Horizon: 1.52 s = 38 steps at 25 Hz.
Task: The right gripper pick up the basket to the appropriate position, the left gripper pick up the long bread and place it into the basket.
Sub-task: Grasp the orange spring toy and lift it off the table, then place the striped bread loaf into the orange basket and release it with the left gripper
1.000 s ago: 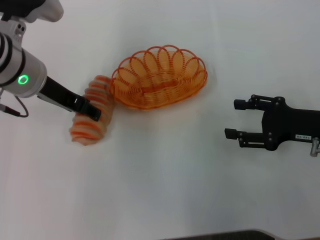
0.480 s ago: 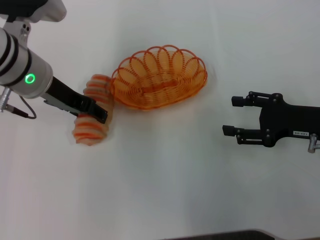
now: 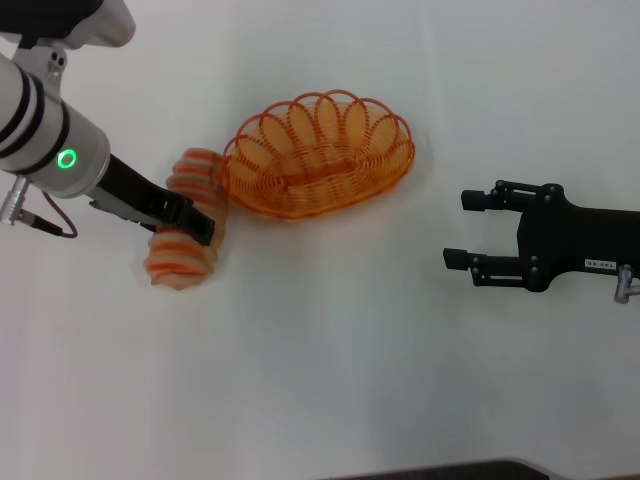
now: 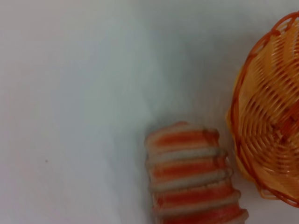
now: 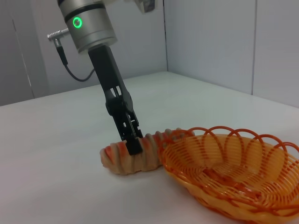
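The long bread point(image 3: 178, 262) lies on the white table just left of the orange wire basket point(image 3: 322, 122), its far end touching the basket's rim. My left gripper point(image 3: 200, 228) reaches down onto the middle of the bread and is open; the bread still rests on the table. The right wrist view shows its fingers point(image 5: 133, 145) open at the loaf point(image 5: 119, 161) next to the basket point(image 5: 224, 173). The left wrist view shows the bread point(image 4: 191, 182) and the basket point(image 4: 266, 121). My right gripper point(image 3: 460, 228) is open and empty, well right of the basket.
The white table point(image 3: 330, 350) holds nothing else in view. A dark front edge point(image 3: 450, 470) shows at the bottom. Pale walls point(image 5: 210, 42) stand behind the table in the right wrist view.
My left arm has shifted slightly right, and the bread has moved a little right with it. My right gripper has edged slightly left toward the basket.
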Tool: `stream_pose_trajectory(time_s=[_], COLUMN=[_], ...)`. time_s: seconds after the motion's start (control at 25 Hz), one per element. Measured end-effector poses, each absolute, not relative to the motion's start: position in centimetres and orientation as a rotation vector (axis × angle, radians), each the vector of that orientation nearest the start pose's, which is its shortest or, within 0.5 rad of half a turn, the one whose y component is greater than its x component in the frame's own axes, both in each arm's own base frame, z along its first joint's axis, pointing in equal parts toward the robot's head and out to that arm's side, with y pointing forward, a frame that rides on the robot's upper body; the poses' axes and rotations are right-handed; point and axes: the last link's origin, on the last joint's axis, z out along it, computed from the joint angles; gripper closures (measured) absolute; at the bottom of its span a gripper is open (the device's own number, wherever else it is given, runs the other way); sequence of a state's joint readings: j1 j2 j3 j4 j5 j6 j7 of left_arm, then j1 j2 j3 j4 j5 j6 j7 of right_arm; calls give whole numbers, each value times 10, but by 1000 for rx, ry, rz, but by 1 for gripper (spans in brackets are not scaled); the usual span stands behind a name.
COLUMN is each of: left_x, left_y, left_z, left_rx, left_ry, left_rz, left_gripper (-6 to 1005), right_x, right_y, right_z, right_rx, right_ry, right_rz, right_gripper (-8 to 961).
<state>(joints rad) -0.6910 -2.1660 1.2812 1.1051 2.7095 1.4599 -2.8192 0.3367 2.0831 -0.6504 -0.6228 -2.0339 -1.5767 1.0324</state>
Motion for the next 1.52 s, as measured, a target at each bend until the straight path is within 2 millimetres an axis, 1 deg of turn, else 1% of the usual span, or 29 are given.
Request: stream_pose_trajectory(time_s=[0.36,0.56,0.88,1.16,1.36,1.52], left_x=[-200,-198,-197,-207,-203,-194], left_y=[363,365,367,375,381,384], left_z=[-38,-32,-27,-12,-2,4], left_rx=[-2362,-2353,-2366,-2334,-2345,-2381], left_ry=[-1381,-1345,-1292,-1168,-1066,-957], left_rz=[463,448,440,501,467,453], left_gripper=[284,439,509,554,596,630], right_x=[322,322,322,320,320,319], right_y=[269,269,270,271,273,275], right_z=[-6,-6,-7,-8,-8,-8], right_rx=[-2684,-2683,-2682,-2689,-2686,-2688], right_ry=[446,447,448,449,446,440], right_rz=[585,582,583,592,586,585], right_gripper=[153,153,154,154,154,154])
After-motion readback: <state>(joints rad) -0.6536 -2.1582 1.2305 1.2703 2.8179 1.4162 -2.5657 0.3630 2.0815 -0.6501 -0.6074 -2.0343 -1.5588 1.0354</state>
